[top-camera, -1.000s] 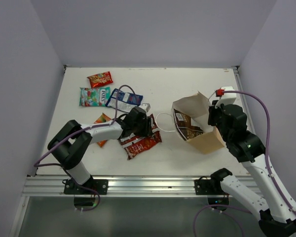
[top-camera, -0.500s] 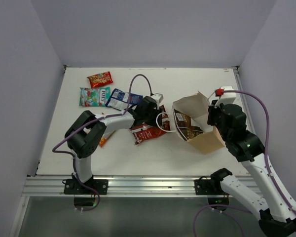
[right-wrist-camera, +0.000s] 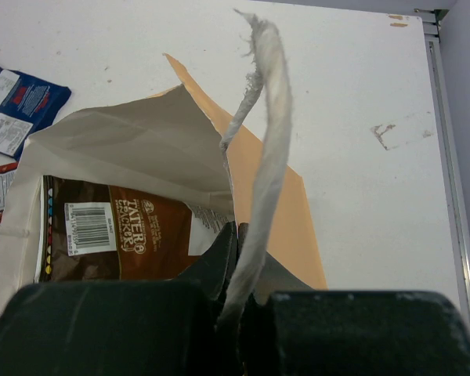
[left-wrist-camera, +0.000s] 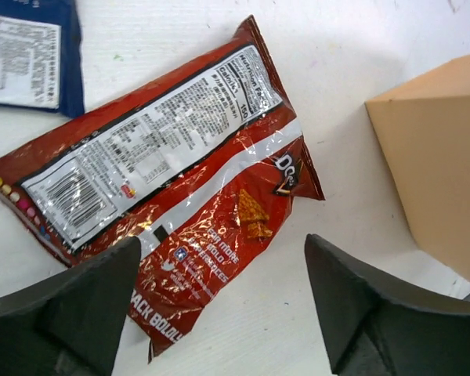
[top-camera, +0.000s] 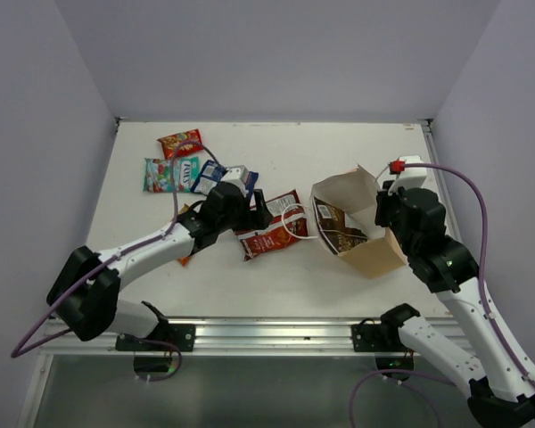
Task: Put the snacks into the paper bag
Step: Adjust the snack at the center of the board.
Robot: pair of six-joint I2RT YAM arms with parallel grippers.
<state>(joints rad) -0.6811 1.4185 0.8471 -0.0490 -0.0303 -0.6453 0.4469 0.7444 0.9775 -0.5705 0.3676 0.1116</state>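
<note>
The left pincer (left-wrist-camera: 223,258) is wide open, right over a red packet (left-wrist-camera: 180,180). That packet lies flat on the desk (top-camera: 339,152), close to the bag (top-camera: 374,254). The bag stands upright, mouth open, with a brown packet (right-wrist-camera: 117,235) inside. The right pincer (right-wrist-camera: 239,266) is pinched tight on the bag's white handle (right-wrist-camera: 266,141).

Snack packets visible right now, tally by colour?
Red: 2, far red packet, red chip packet
Teal-green packet: 1
Blue-white packet: 1
Orange packet, mostly under the left arm: 1
Dark brown packet, inside paper bag: 1
Total: 6 visible
</note>
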